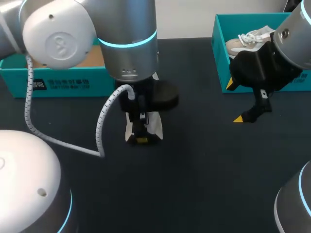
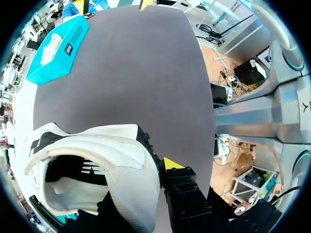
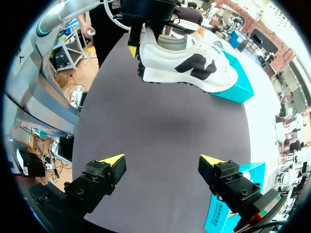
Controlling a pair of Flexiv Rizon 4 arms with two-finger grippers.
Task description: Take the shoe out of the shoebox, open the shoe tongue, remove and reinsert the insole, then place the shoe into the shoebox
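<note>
Left gripper (image 1: 142, 138) appears clamped on a white shoe (image 3: 187, 60) at its heel, mid-tabletop (image 1: 204, 165). Right gripper (image 3: 162, 160) hangs, fingers apart, near the far-right corner box (image 1: 221, 56).

Robotics laboratory workstation. A dark matte table (image 1: 204, 184) carries teal shoeboxes (image 1: 48, 80); the grey left arm (image 1: 126, 43) and right arm (image 1: 297, 43) stand over it, with a white coiled cable (image 1: 28, 99) exposed.

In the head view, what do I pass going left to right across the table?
Left teal box → white shoe gripped in the left claw → right teal box with another shoe inside.
</note>
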